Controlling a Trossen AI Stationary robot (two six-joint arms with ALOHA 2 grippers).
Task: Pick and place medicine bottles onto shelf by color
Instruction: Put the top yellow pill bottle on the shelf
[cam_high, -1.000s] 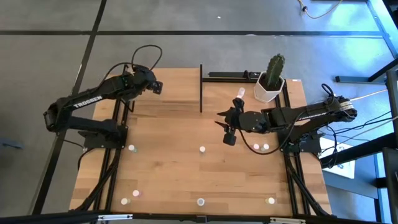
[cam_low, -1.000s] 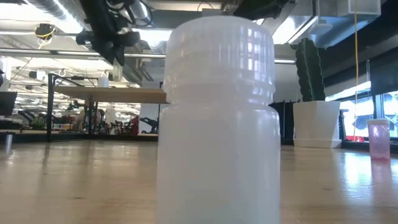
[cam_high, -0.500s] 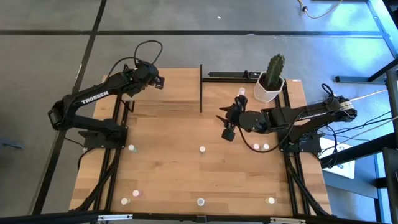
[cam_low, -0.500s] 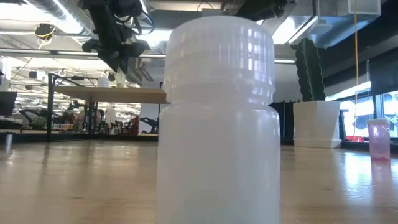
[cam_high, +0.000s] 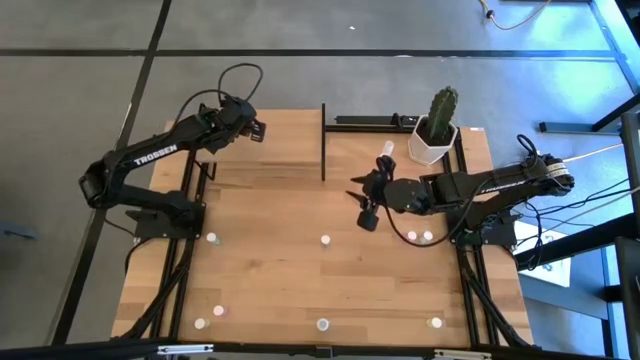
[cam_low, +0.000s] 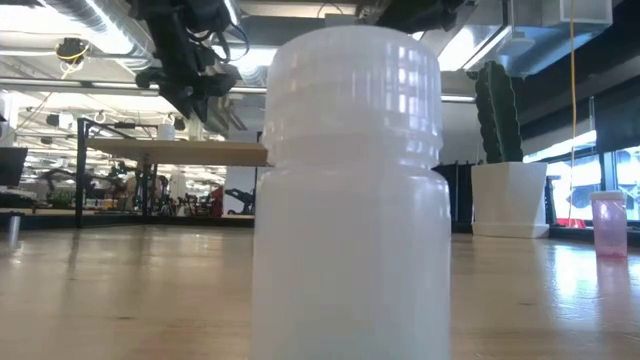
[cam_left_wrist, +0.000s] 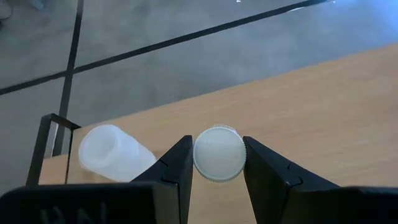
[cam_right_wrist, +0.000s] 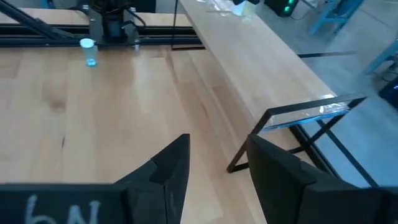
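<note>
My left gripper (cam_high: 253, 131) is shut on a white medicine bottle (cam_left_wrist: 219, 154) above the shelf (cam_high: 285, 150) at the table's far left; it also shows at the top of the low view (cam_low: 190, 75). A second white bottle (cam_left_wrist: 115, 152) stands upright on the shelf board beside it. My right gripper (cam_high: 365, 215) hangs open and empty over the table's middle (cam_right_wrist: 214, 168). Several small bottles stand on the table, among them one (cam_high: 326, 240) at the middle and a pair (cam_high: 419, 236) at the right. One white bottle (cam_low: 350, 190) stands right before the low camera. My left gripper pinches the white bottle between its two fingers, one on each side of the ribbed cap (cam_left_wrist: 217, 155). The fingers point down from above. The bottle sits upright in the hold, cap up; whether its base touches the shelf board cannot be told.
A white pot with a green cactus (cam_high: 435, 135) stands at the far right, with a pink bottle (cam_high: 388, 150) beside it. A black post (cam_high: 323, 140) marks the shelf's right end. More bottles stand along the near edge (cam_high: 323, 324). Arm bases stand at both sides.
My left gripper has moved a little toward the table's far edge over the shelf, still shut on the white bottle. My right gripper has stayed nearly where it was.
</note>
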